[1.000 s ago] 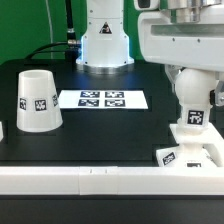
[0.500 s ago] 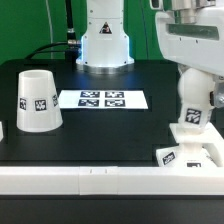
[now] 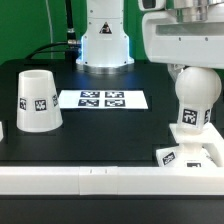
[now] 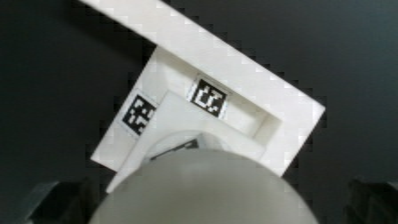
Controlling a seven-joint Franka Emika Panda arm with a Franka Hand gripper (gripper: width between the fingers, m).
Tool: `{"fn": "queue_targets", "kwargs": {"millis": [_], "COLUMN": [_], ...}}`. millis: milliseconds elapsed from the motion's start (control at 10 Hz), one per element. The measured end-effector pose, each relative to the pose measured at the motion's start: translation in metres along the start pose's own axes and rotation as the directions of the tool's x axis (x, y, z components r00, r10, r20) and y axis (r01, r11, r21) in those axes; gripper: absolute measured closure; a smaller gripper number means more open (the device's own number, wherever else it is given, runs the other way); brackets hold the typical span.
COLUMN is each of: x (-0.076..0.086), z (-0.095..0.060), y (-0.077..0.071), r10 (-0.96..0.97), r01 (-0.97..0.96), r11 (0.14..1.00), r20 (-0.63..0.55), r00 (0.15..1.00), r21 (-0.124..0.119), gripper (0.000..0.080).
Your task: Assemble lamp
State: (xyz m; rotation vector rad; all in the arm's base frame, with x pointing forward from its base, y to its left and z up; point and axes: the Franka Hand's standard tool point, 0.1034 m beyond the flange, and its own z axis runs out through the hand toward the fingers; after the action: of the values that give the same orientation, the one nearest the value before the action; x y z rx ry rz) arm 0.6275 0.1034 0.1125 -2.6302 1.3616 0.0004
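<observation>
A: Where's the bulb (image 3: 194, 100)?
B: Standing on the base (image 3: 196, 153), near right of table (image 3: 110, 135). Shade (image 3: 36, 99) sits far left.
A: Gripper (image 4: 217, 205)?
B: Fingers spread wide, nothing pinched.

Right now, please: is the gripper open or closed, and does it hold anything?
Gripper: open, fingers spread apart on either side of the bulb, holding nothing.

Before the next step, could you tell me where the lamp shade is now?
The shade stands alone on the table at the exterior view's left, beside the marker board, far from the bulb and base.
</observation>
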Motion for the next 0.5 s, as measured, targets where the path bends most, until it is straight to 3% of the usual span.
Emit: {"fn": "queue_targets", "kwargs": {"millis": [400, 500], "x": [0.0001, -0.0005], "z": [0.0003, -0.0021], "y": [0.0013, 0.0044], "r10": [-0.282, -0.434], "r01": [0.282, 0.434], "r11": [0.959, 0.900], "r20": [0.000, 0.005], "r00": [0.960, 0.901], "r21": [-0.009, -0.050], "gripper": [0.0101, 0.0101]}}
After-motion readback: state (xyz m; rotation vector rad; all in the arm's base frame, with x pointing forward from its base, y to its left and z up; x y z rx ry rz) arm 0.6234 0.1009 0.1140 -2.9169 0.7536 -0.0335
